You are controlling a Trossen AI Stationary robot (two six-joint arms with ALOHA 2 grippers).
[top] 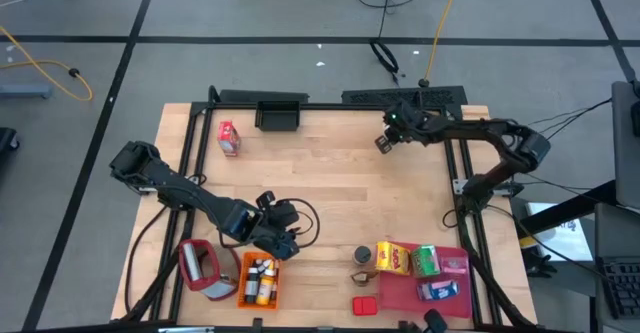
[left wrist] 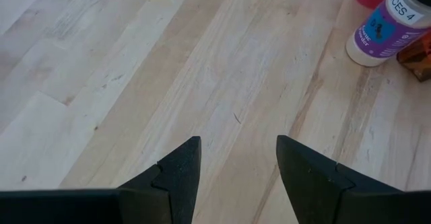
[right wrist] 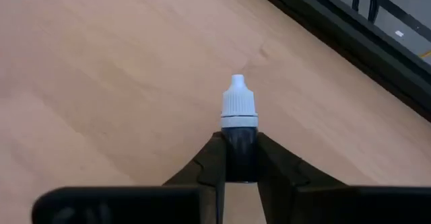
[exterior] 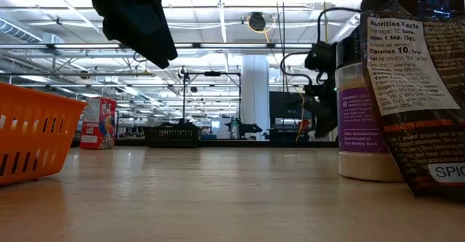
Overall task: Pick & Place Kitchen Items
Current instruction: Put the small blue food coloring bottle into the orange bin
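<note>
From above, the right claw point(top: 384, 140) hangs over the far tabletop point(top: 330, 163), while its wrist view shows a white-capped bottle point(right wrist: 239, 126) pinched between its fingers, and the left claw point(left wrist: 237, 167) gapes, empty.

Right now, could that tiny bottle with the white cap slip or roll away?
Probably not while the right gripper pinches its dark body. The small bottle looks smooth and round, so it might slip from a loose grip, or roll if laid sideways on the table. It is likely light.
</note>
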